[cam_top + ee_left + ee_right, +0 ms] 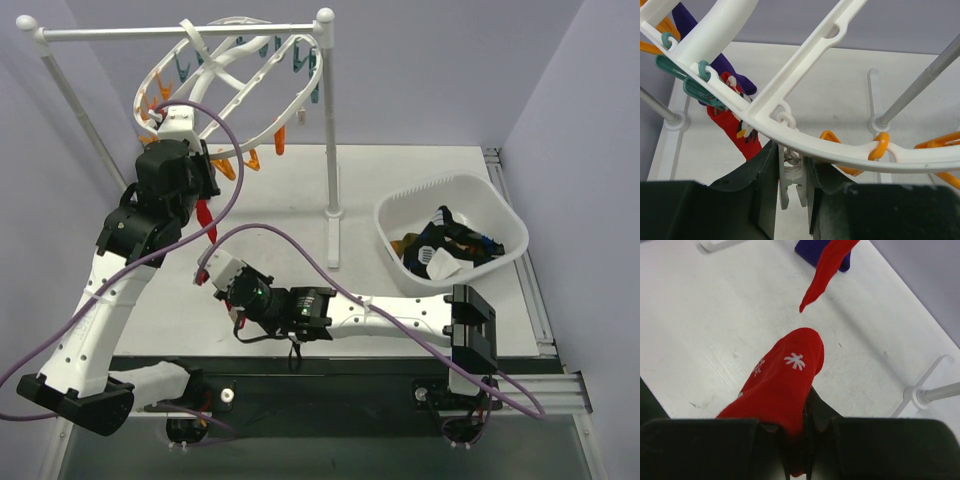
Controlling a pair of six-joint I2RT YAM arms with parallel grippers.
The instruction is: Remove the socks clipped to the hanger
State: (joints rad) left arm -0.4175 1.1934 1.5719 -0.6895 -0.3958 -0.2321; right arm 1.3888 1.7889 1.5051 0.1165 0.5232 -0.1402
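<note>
- A white table (400,180) fills the floor of the scene, with a black strip (330,400) along its near edge and plain pale lilac walls (450,60) closing it in on three sides.
- A white pole rail stand (330,150) rises at the back, and the hanger (800,60) hangs tilted from it, orange clips (837,142) and teal clips (670,67) dangling off its ring.
- A white basin (440,184) sits to the right, holding a heap of socks (445,245).
- A purple sock (730,75) and a hanging red sock (737,130) are still clipped to the hanger's left side.
- The right gripper (802,415) is clenched on a red sock (785,385) with white snowflakes, well above the table.
- The left gripper (792,155) straddles a white clip (792,182) under the ring. Its fingers grip the clip.
- The red sock drapes over one right finger and hides its tip.
- From above, the left arm covers its own gripper and the white clip.
- The purple sock's top is cut off in both wrist views.
</note>
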